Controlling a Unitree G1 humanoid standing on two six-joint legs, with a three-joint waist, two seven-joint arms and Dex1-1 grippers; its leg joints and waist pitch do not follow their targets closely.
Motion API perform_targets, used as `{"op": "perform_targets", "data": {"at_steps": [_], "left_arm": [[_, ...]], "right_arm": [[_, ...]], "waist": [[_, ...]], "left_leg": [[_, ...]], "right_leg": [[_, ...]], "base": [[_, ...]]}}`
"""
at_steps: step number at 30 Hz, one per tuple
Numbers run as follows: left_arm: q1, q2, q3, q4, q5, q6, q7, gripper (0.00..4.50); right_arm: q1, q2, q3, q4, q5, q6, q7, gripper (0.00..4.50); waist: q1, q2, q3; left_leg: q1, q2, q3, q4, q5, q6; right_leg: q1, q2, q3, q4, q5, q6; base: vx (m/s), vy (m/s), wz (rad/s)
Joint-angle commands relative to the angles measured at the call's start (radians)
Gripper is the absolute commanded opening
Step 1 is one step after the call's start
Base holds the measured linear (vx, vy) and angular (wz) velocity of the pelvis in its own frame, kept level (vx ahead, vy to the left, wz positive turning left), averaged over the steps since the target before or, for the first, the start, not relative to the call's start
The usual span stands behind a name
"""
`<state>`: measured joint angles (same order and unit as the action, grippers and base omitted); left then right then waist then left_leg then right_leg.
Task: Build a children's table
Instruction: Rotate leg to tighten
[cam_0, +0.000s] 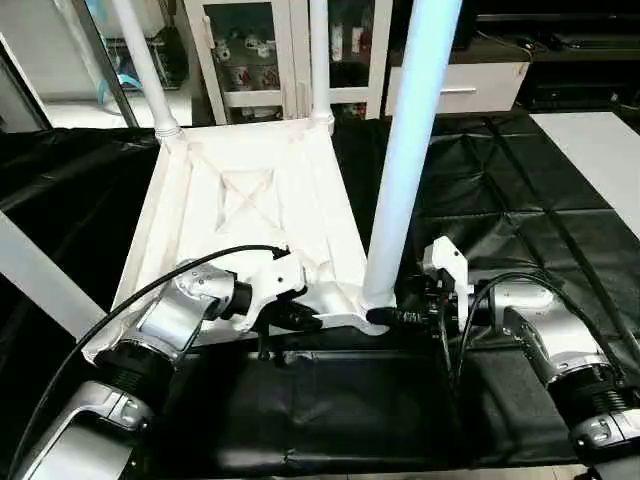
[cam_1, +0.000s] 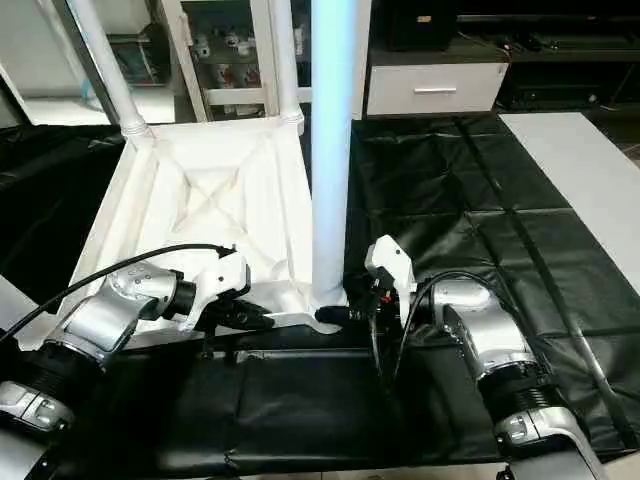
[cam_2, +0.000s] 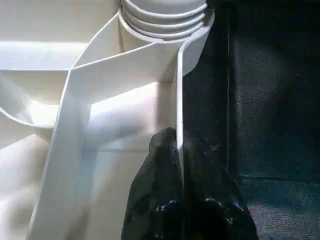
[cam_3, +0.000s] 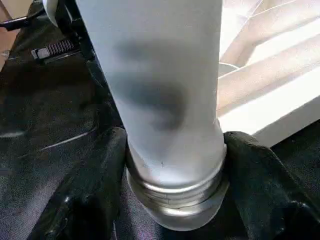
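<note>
Already the upturned table top (cam_0: 250, 200) on the black-draped work table (cam_0: 500, 200) carries two far legs (cam_0: 140, 60) and a near leg (cam_0: 405, 150), which the right gripper (cam_3: 175, 190) brackets (contact unclear), the left gripper (cam_2: 181, 165) pinching the rim, the fourth socket's state unseen.

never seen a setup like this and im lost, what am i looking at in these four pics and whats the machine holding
This is a two-armed humanoid robot putting together a small white children's table. The two wide pictures come from cameras on its head, looking down past its silver forearms. The other two come from cameras on its wrists, looking along the black fingers.

The table top lies upside down on a black-draped work table, ribs showing. Legs stand in its two far corners and in the near right one.

The left gripper is pinched shut on the top's near edge wall. The right gripper has its fingers either side of the near leg at its flared base, by the corner socket.
</note>
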<state>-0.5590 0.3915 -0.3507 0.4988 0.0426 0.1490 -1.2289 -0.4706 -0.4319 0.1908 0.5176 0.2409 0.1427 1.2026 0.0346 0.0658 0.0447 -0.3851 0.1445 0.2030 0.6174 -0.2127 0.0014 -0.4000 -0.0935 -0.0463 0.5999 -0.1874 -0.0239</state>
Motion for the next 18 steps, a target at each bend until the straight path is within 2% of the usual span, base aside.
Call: {"op": "perform_targets", "data": {"at_steps": [1,3,11,14,15,17,18], "left_arm": [[0.022,0.004,-0.042,0.023,0.018,0.015,-0.018,0.00],[0.023,0.004,-0.042,0.019,0.017,0.021,-0.020,0.00],[0.031,-0.003,-0.038,0.009,0.012,0.045,-0.011,0.00],[0.021,-0.022,-0.029,0.024,0.015,0.043,0.023,0.00],[0.010,-0.035,-0.025,0.038,0.020,0.041,0.045,0.00],[0.003,-0.042,-0.023,0.045,0.022,0.040,0.057,0.00],[-0.023,-0.070,-0.016,0.073,0.027,0.040,0.094,0.00]], "right_arm": [[-0.021,0.018,-0.001,-0.011,0.007,-0.003,0.012,2.70],[-0.019,0.020,-0.001,-0.015,0.012,0.003,0.018,2.65],[0.006,0.061,-0.022,-0.012,0.011,-0.018,-0.043,2.63],[0.007,0.106,-0.053,0.009,-0.009,-0.071,-0.164,2.62],[0.005,0.133,-0.070,0.027,-0.023,-0.082,-0.246,2.62],[0.005,0.146,-0.077,0.033,-0.029,-0.090,-0.281,2.62],[0.011,0.203,-0.110,0.045,-0.034,-0.088,-0.412,2.62]], "waist": [[0.000,-0.016,-0.064],[0.000,-0.019,-0.063],[0.001,-0.015,-0.063],[-0.006,-0.014,-0.059],[-0.014,-0.016,-0.057],[-0.022,-0.014,-0.055],[-0.031,-0.018,-0.054]], "left_leg": [[0.021,0.089,-0.038,-0.080,-0.133,0.100],[0.020,0.089,-0.037,-0.081,-0.138,0.100],[0.020,0.089,-0.039,-0.082,-0.137,0.096],[0.020,0.088,-0.040,-0.086,-0.175,0.076],[0.019,0.086,-0.043,-0.090,-0.211,0.055],[0.022,0.085,-0.043,-0.093,-0.241,0.038],[0.022,0.084,-0.045,-0.095,-0.259,0.025]], "right_leg": [[0.044,-0.066,0.035,-0.055,-0.097,-0.273],[0.044,-0.066,0.035,-0.057,-0.112,-0.270],[0.042,-0.067,0.036,-0.056,-0.119,-0.267],[0.040,-0.070,0.038,-0.063,-0.167,-0.258],[0.041,-0.070,0.038,-0.069,-0.223,-0.244],[0.036,-0.067,0.038,-0.073,-0.261,-0.235],[0.036,-0.066,0.039,-0.076,-0.285,-0.224]], "base": [[0.000,0.000,0.00],[0.000,0.000,0.00],[0.000,0.000,0.00],[0.000,0.000,0.00],[0.000,0.000,0.00],[0.000,0.000,0.00],[0.000,0.000,0.00]]}}
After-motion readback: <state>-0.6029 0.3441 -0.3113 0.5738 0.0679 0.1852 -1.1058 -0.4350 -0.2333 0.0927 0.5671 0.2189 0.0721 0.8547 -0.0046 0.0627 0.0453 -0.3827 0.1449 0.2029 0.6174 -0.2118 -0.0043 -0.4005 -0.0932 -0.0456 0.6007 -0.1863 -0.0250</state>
